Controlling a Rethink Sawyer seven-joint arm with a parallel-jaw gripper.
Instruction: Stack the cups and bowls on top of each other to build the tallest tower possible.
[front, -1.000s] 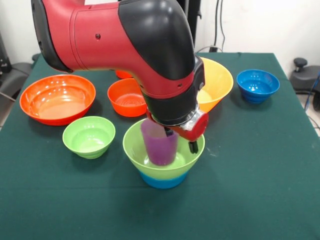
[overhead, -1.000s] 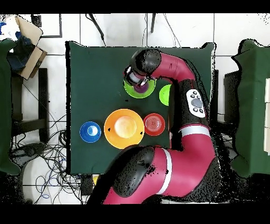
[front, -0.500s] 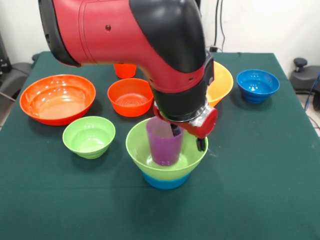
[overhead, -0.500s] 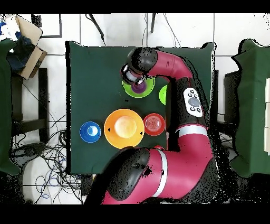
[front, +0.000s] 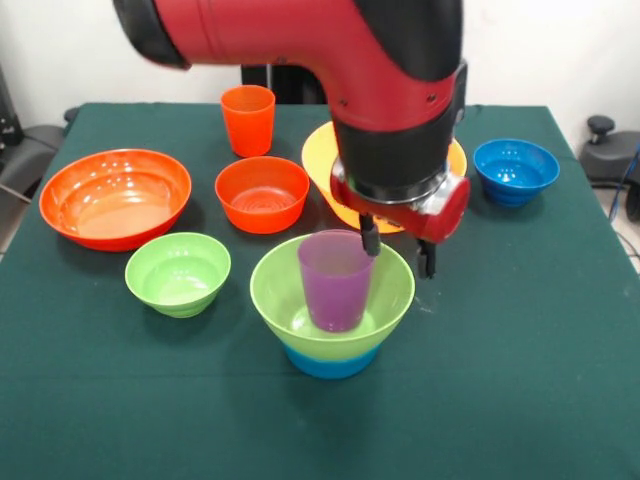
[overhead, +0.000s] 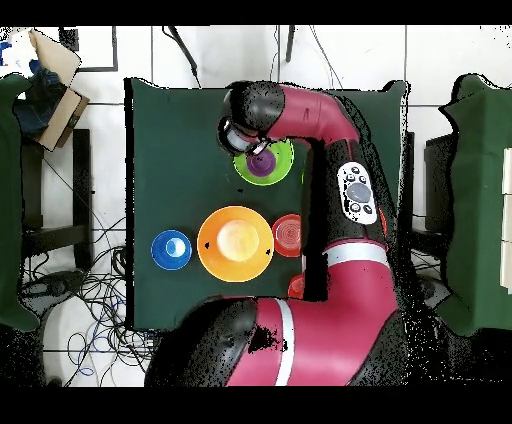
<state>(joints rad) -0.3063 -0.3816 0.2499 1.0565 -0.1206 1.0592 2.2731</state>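
Jaws released, nothing between them: the gripper (front: 398, 252) hangs w/ its two dark fingers (front: 369, 236) spread, one just at the far rim of the purple cup (front: 335, 280), the other past the green bowl's rim on the front view's right. No grip on the cup. Cup stands upright inside the light green bowl (front: 290, 295), which is nested on a light blue bowl (front: 325, 362) – that's the tower, near the table's front-middle. Overhead view: purple cup (overhead: 264, 163) in green bowl (overhead: 283, 157), wrist beside it.

Around it, front view: 2nd small green bowl (front: 178, 273) to the left, apart. Behind that, big red-orange bowl (front: 115, 198) and medium red-orange bowl (front: 262, 194). Orange-red cup (front: 247, 120) upright further back. Yellow-orange bowl (front: 322, 160) mostly hidden behind the wrist. Dark blue bowl (front: 515, 171) far right, alone. All on the green tablecloth (front: 520, 350).
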